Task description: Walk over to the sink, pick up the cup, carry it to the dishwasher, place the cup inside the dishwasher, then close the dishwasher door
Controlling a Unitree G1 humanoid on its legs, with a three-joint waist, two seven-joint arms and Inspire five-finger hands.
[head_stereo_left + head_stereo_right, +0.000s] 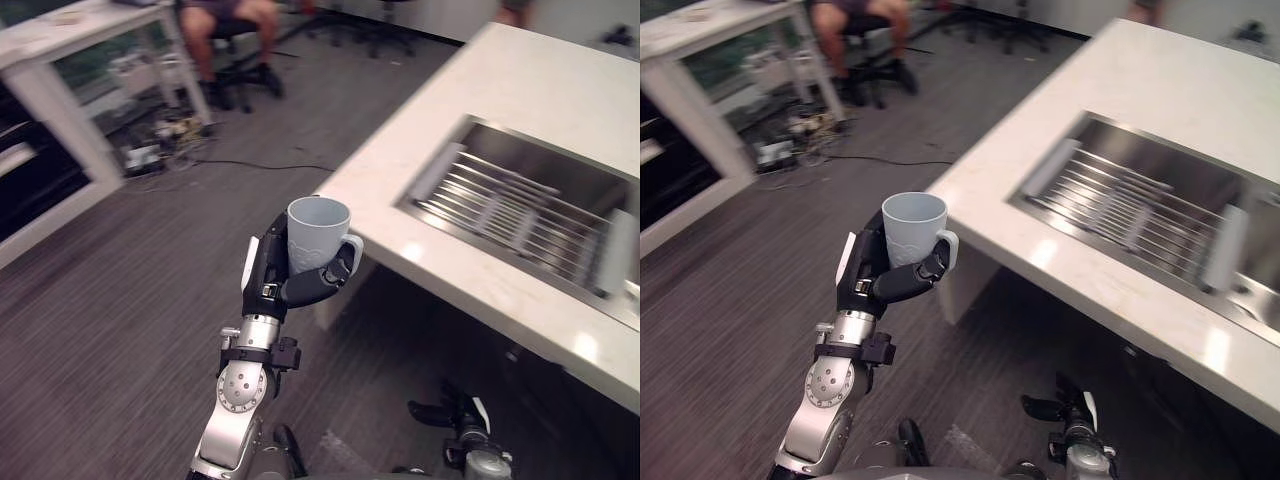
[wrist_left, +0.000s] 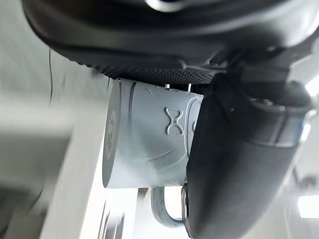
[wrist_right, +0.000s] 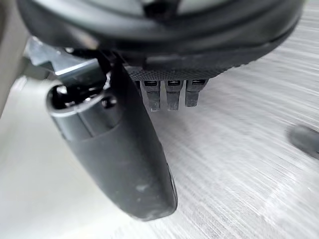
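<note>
The left hand (image 1: 272,272) has its fingers and thumb curled round the cup (image 1: 318,228) and hides its lower part. The cup is pale blue-grey with a handle. It is upright in the air, just beside the corner of the counter (image 1: 540,90), near the sink (image 1: 540,160). The right hand (image 1: 435,410) hangs low, its forearm partly cut off, with loose fingers.

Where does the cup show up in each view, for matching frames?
Left eye view: cup at centre, beside the counter corner.
Right eye view: cup left of centre.
Left wrist view: cup close up, in the grasp.
Landmark: the left robot hand curled round it.
</note>
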